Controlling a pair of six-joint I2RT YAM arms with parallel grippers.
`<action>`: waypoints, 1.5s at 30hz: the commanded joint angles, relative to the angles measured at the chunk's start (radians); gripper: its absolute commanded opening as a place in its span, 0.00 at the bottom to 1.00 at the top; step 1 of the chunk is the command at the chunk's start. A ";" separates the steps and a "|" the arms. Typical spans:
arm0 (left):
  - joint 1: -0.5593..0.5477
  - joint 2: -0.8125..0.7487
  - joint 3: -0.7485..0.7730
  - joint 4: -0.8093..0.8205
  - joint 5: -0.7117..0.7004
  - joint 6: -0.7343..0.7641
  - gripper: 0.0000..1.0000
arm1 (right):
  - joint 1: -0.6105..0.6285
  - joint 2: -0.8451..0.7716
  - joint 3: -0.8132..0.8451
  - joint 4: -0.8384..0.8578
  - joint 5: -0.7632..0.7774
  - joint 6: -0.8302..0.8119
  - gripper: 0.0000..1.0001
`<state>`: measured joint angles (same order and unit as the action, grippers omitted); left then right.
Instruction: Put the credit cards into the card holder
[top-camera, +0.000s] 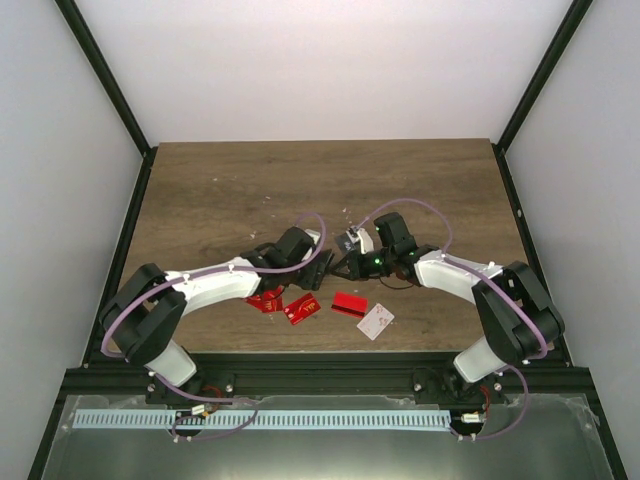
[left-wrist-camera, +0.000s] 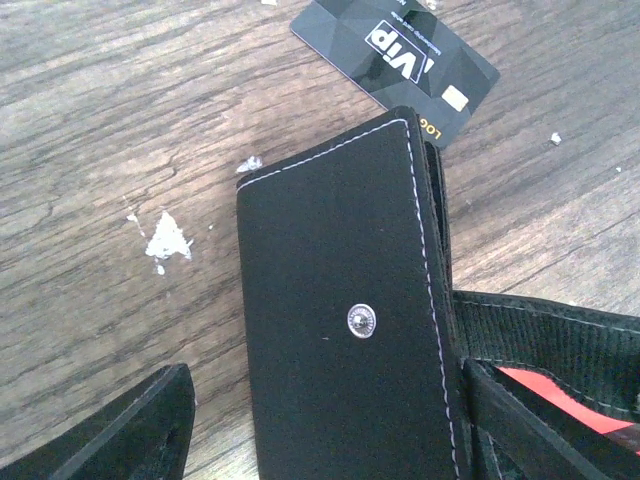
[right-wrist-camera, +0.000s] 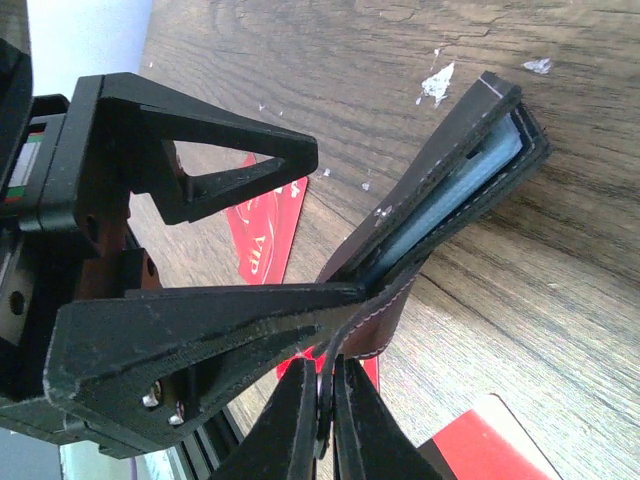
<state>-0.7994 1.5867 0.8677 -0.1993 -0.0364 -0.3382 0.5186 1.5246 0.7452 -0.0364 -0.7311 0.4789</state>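
The black card holder (left-wrist-camera: 340, 300), with a silver snap on its cover, is held up off the wooden table between the two fingers of my open left gripper (left-wrist-camera: 330, 378). There is a gap on its left side, and the right finger (left-wrist-camera: 520, 425) is next to its edge. My right gripper (right-wrist-camera: 325, 400) is shut on the holder's flap (right-wrist-camera: 385, 320), and the holder (right-wrist-camera: 450, 185) gapes in a V with a pale lining. A dark grey credit card (left-wrist-camera: 400, 55) lies just beyond the holder. Red credit cards (top-camera: 300, 308) (top-camera: 349, 303) and a white one (top-camera: 376, 321) lie nearer the front edge.
Another red card (top-camera: 265, 300) lies partly under the left arm. Small white flecks (left-wrist-camera: 167, 240) dot the wood. Black frame posts and white walls enclose the table (top-camera: 220, 180), and both arms meet at its middle.
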 joint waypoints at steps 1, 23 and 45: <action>-0.002 -0.011 0.039 -0.030 -0.051 -0.024 0.73 | 0.006 -0.029 -0.001 -0.005 0.015 -0.024 0.01; 0.097 0.001 -0.003 -0.014 -0.095 -0.104 0.53 | -0.042 -0.005 -0.045 -0.045 0.144 -0.015 0.01; 0.112 0.114 -0.093 0.099 0.025 -0.161 0.31 | -0.114 0.078 0.096 -0.170 0.242 -0.080 0.22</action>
<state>-0.6868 1.6821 0.7994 -0.1040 -0.0597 -0.4919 0.4088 1.6455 0.8013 -0.1577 -0.4759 0.4278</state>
